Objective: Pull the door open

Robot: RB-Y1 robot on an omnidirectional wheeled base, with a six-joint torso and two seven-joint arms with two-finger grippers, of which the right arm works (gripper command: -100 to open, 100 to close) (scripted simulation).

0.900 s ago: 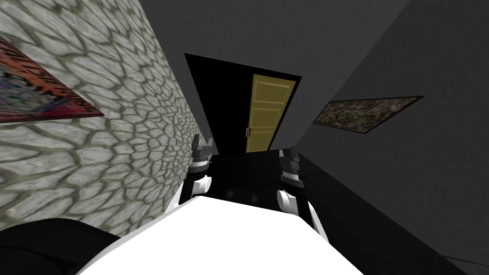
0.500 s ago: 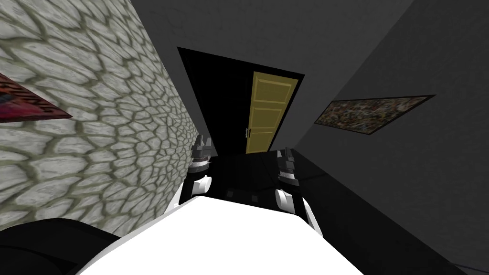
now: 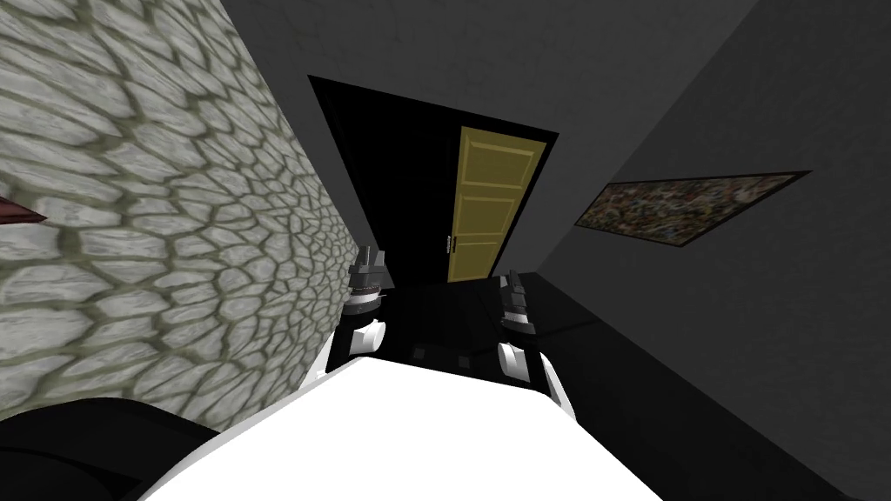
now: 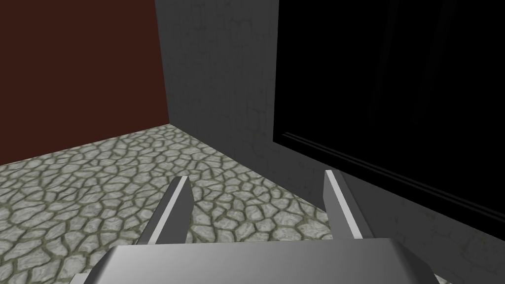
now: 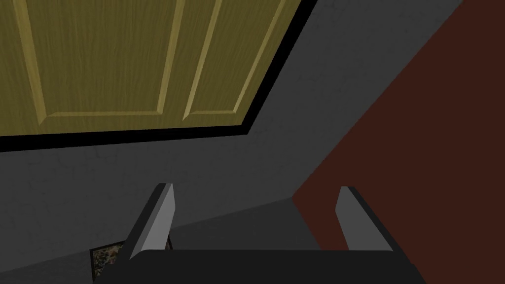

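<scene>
- The yellow panelled door (image 3: 492,204) stands at the far end of the passage, filling the right part of a black-framed opening. A black area lies just beside it on the handle side.
- It stands upright with its long axis vertical, and any lean in the head view belongs to the camera. Its broad face with three raised panels is turned toward the robot.
- A small pale handle (image 3: 451,243) sits on the door's left edge, about mid-height. The hinges are likely on the opposite edge, though they are too small to make out.
- I would judge the door a stiff, fairly heavy slab that will not flex and will only swing in an arc about its hinge edge. A pull should follow that arc, not run straight back.
- The handle is the only sensible place to take hold. It looks small and smooth, so thin blades could slide off unless they close squarely across it.
- The right gripper (image 3: 513,278) hangs well short of the door and low, with its fingers spread wide on nothing. The right wrist view looks up at the door's panels.
- The left gripper (image 3: 369,257) is off to the handle side of the door, close to the stone-patterned wall (image 3: 174,217). It is also spread apart and empty.
- A framed picture (image 3: 687,204) hangs on the grey wall to the hinge side of the door.
</scene>
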